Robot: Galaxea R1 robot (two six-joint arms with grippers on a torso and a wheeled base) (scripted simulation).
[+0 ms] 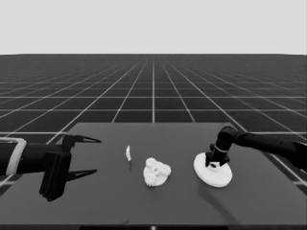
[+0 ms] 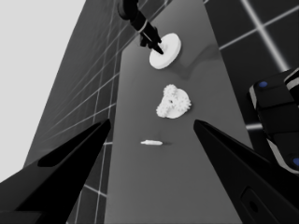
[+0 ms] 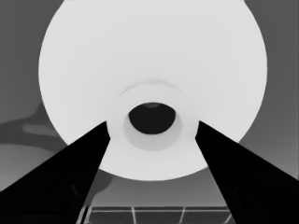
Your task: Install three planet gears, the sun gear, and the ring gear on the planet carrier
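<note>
Now at the larger round part (image 1: 213, 171), toward the tabletop's (image 1: 110, 201) right end: right end effector (image 1: 213, 163) down over the raised hub, fingers (image 3: 70, 177) spread to either side, nothing gripped yet. Mid-tabletop, the smaller round part (image 1: 156, 172) with gears (image 1: 152, 164) clustered on top, a thin white piece (image 1: 128, 153) just beside it. Parked at the left edge, left end effector (image 1: 81, 155), wide open and empty. Risks from here: an off-centre pinch tipping the disc, or teeth failing to mesh on lowering and knocking gears loose.
</note>
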